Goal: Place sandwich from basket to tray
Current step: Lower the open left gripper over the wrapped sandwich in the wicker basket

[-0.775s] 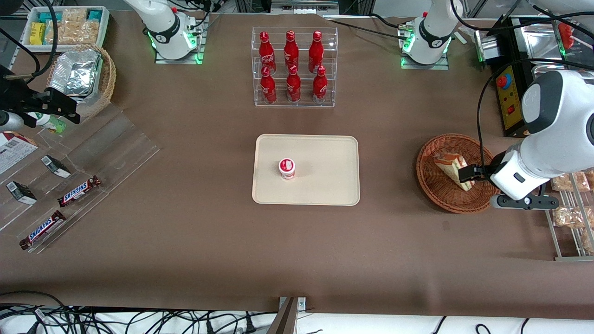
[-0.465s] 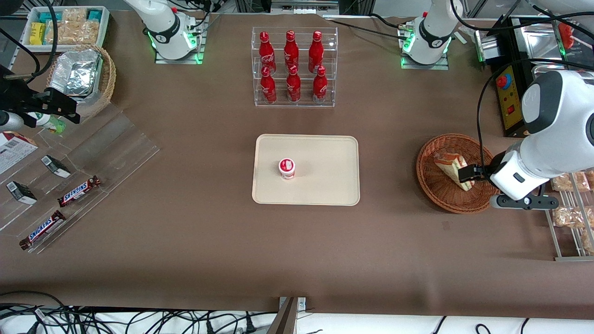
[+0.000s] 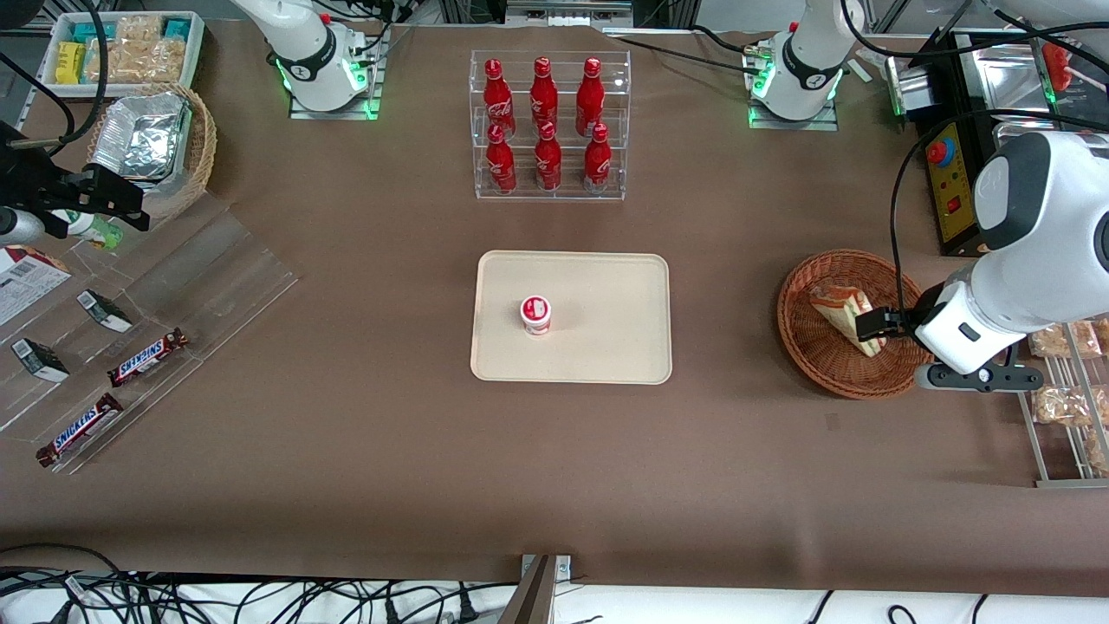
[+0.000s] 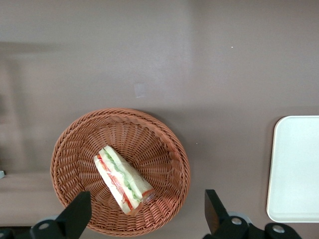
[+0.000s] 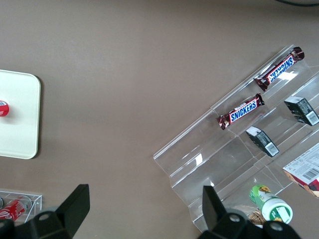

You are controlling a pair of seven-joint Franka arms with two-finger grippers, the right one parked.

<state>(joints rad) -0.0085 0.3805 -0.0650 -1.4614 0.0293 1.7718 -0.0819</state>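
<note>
From the front, the gripper (image 3: 877,327) hangs over the basket (image 3: 806,351), above the end of the sandwich (image 3: 839,309) nearer the camera — a stance that looks chosen for a straight drop onto the wedge. The sandwich lies in the basket, not lifted, so the grasp is not yet made. The tray (image 3: 606,355) sits mid-table, well apart from the basket toward the parked arm's end, and holds only a small red-and-white cup (image 3: 535,314); most of its floor is bare, leaving room, I judge, to set the sandwich down clear of the cup. In the left wrist view the fingers (image 4: 76,215) stand spread wide, nothing between them, with the sandwich (image 4: 122,179) lying on its side in the basket (image 4: 164,144), filling edge showing, between the two fingers' lines — it looks placed for a close across the wedge's width. The tray's rim (image 4: 279,169) shows at the frame edge. The right wrist view shows the tray corner (image 5: 25,99) with the cup (image 5: 3,108) — no basket.
</note>
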